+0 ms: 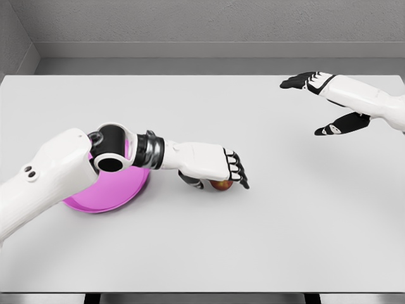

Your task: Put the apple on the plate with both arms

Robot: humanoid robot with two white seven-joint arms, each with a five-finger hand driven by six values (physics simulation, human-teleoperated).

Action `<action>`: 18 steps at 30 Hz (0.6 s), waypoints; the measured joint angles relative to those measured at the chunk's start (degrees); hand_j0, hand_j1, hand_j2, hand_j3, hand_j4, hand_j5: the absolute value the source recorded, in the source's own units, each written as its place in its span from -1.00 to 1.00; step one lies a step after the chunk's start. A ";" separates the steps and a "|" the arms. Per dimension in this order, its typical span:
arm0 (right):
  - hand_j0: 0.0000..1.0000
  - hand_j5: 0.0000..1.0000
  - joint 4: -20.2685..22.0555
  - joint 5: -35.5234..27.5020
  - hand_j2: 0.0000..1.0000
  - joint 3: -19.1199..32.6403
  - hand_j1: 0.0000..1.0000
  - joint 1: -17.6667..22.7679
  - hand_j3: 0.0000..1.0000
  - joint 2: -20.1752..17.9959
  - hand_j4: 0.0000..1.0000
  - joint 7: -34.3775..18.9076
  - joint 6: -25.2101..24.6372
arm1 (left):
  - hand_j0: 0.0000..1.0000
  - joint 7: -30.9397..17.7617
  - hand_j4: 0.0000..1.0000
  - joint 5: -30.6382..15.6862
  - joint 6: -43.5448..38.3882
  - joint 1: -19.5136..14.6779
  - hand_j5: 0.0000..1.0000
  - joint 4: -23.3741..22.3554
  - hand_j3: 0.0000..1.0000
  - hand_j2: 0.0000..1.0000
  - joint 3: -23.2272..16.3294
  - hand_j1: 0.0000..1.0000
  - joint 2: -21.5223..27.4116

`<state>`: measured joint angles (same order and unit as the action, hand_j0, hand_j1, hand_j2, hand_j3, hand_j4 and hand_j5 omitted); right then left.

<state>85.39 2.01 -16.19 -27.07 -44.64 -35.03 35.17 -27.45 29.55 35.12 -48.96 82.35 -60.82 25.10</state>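
Observation:
A reddish-brown apple (221, 185) lies on the white table (209, 247), just right of a magenta plate (117, 197). My left hand (215, 177) covers the apple from above, fingers (238, 170) curled down over its right side and thumb tucked under on the left side, so only a sliver of fruit shows. The left forearm and elbow hide much of the plate. My right hand (302, 107) hovers over the far right of the table, well away from the apple, with fingers (302, 81) stretched out flat and the thumb spread below them, holding nothing.
A strip of grey floor lies between the table's far edge and a grey wall (202, 25); its front edge runs along the bottom of the view. Nothing else stands on the tabletop.

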 measured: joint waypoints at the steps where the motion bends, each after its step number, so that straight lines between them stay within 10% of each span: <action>1: 1.00 1.00 -0.01 0.00 1.00 0.00 1.00 0.00 1.00 0.01 1.00 0.00 0.00 | 0.78 0.00 0.78 0.21 0.00 0.00 0.78 0.00 0.78 0.78 -0.06 0.78 -0.02; 18: 1.00 1.00 -0.01 0.00 1.00 -0.08 1.00 -0.18 1.00 -0.02 1.00 0.00 0.00 | 0.73 0.00 0.73 1.15 0.00 -0.79 0.73 -1.85 0.73 0.73 -0.20 0.73 -0.96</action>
<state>85.39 2.01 -16.27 -27.25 -44.66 -35.03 35.17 -27.45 30.70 35.12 -49.75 80.50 -61.03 24.14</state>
